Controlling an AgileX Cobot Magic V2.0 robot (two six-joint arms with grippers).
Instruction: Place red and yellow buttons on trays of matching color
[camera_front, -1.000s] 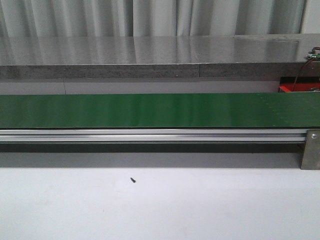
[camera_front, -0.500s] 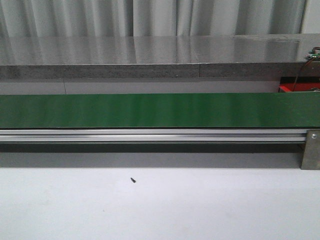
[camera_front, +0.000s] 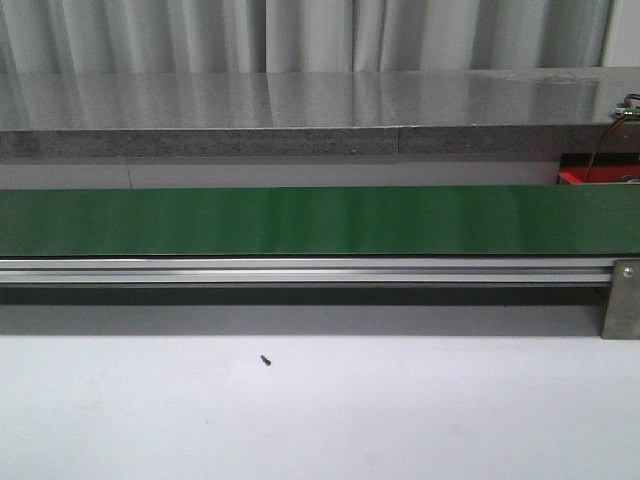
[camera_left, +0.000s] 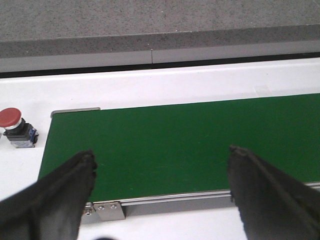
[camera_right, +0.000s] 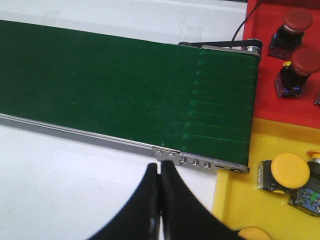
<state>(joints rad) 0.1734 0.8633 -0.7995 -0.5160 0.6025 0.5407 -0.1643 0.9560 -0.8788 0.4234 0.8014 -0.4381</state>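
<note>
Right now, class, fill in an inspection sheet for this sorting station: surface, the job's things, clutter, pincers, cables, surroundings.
Surface: green conveyor belt bare in all views, on a white table.
Job's things: red tray holds two red buttons; yellow tray holds a yellow button and others only partly in frame; one red button stands on the white table off the belt's end.
Clutter: small dark screw on the table.
Pincers: left pincer open, empty, over the belt; right pincer shut, empty, beside the belt's rail.
Cables: black cable by the red tray.
Surroundings: grey counter, curtain behind.
</note>
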